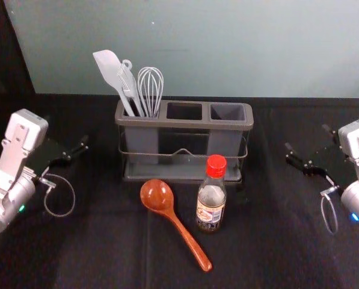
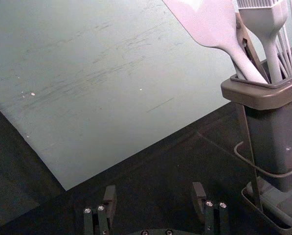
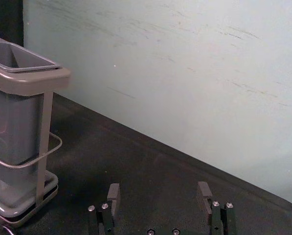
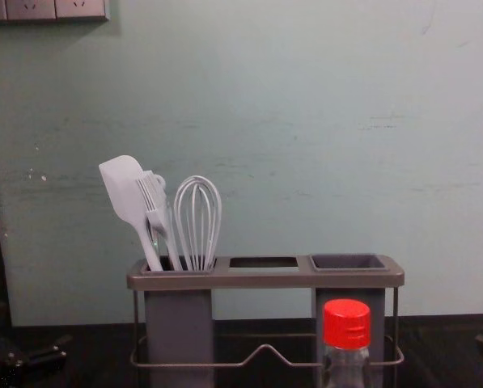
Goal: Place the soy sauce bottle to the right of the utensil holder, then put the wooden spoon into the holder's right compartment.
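Right claw [image 3: 158, 186]: spread, nothing between its fingers; the holder [image 3: 28, 84] stands toward its inner side.
Left claw [image 2: 154, 187]: spread and empty, the spatula [image 2: 216, 24] upright in the holder on its inner side.
Bottle [image 1: 210, 208], head view: upright between the claws, nearer the right one.
Spoon [image 1: 191, 241], head view: lying between the claws, left claw's side of the bottle.
Right compartment [image 4: 349, 263], chest view: behind the bottle; placing the bottle comes first, so the right claw should reach inward and grip it.

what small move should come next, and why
Probably ease the open right tool in toward the soy sauce bottle: it is the nearer tool, and the bottle stands in front of the utensil holder, not yet to its right.
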### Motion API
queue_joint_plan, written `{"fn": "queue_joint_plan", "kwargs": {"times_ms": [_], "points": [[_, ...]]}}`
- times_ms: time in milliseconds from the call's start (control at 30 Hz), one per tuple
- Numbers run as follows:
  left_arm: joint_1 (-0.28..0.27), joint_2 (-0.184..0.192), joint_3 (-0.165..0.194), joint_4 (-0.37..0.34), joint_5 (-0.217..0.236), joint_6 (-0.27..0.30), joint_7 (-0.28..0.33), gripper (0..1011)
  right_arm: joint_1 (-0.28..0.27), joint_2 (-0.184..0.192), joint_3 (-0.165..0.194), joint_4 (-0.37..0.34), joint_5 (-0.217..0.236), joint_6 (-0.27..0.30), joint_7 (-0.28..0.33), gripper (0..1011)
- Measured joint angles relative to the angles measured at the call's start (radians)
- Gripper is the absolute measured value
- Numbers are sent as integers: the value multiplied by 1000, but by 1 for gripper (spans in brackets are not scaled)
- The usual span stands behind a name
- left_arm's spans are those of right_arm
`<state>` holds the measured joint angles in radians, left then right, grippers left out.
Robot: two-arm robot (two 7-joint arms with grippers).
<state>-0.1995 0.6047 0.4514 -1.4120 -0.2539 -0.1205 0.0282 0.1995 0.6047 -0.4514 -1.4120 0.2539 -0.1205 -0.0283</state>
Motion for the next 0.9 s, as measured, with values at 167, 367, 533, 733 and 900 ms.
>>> {"fn": "queue_joint_plan", "kwargs": {"times_ms": [167,367,533,733,900], "points": [[0,0,0,0,0,0,0,1005,0,0,0,0,0,0,0,1006],[0,0,0,0,0,0,0,1005,0,0,0,0,0,0,0,1006],[0,0,0,0,0,0,0,1005,0,0,0,0,0,0,0,1006],[0,0,0,0,0,0,0,1005,0,0,0,0,0,0,0,1006],[0,0,0,0,0,0,0,1005,0,0,0,0,0,0,0,1006]]}}
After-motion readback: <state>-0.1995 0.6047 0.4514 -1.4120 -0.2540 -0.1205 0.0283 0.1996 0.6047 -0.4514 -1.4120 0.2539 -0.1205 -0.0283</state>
